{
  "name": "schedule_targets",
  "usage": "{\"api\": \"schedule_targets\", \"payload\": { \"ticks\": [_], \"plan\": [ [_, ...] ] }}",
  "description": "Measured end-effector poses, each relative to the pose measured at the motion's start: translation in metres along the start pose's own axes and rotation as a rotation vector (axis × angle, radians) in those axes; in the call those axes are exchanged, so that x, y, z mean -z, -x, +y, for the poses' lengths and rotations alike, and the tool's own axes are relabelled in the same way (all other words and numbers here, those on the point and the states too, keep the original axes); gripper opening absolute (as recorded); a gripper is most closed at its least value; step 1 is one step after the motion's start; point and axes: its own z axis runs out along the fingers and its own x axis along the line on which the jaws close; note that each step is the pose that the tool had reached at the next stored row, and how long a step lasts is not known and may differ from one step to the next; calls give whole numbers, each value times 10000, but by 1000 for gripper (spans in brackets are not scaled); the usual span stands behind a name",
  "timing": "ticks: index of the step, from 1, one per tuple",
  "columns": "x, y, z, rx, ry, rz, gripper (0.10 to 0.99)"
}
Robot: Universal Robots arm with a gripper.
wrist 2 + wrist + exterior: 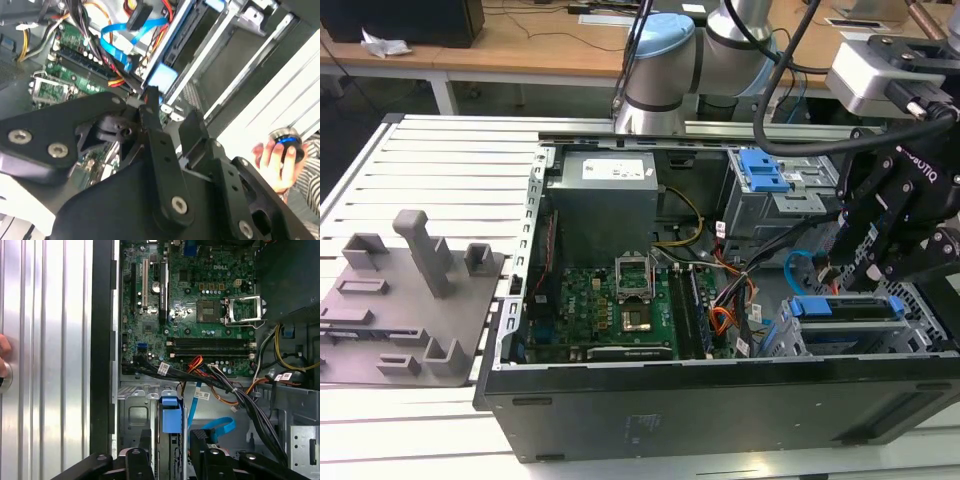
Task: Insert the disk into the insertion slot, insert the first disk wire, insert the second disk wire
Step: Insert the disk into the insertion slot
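Observation:
The disk (845, 307), with its bright blue caddy, lies in the insertion slot (798, 340), the silver cage at the case's corner on the exterior view's right. My gripper (865, 270) hovers just above it, open. In both wrist views the black fingers (141, 460) straddle the caddy's blue end (170, 417) (162, 77) without pinching it. The second disk wire (798, 262) (220, 426) (120, 32), a flat light-blue cable, loops loosely beside the disk. The first disk wire cannot be told apart within the black and orange cable bundle (235, 392).
A grey cage with a blue latch (765, 172) stands behind the gripper. The motherboard (620, 300) and power supply (605, 195) fill the case's left. A grey fixture plate (410, 290) lies outside. A person's hand (275, 157) holds a knob beyond the case wall.

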Motion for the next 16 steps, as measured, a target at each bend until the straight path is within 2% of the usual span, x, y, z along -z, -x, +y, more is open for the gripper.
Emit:
{"api": "schedule_targets", "payload": {
  "ticks": [3,4,5,7,13,16],
  "plan": [
    [-1,0,0,0,0,0,424],
    [-1,0,0,0,0,1,357],
    [-2,0,0,0,0,0,235],
    [-2,0,0,0,0,1,114],
    [-5,0,0,0,-1,0,106],
    [-3,2,-60,0,0,-1,106]
  ]
}}
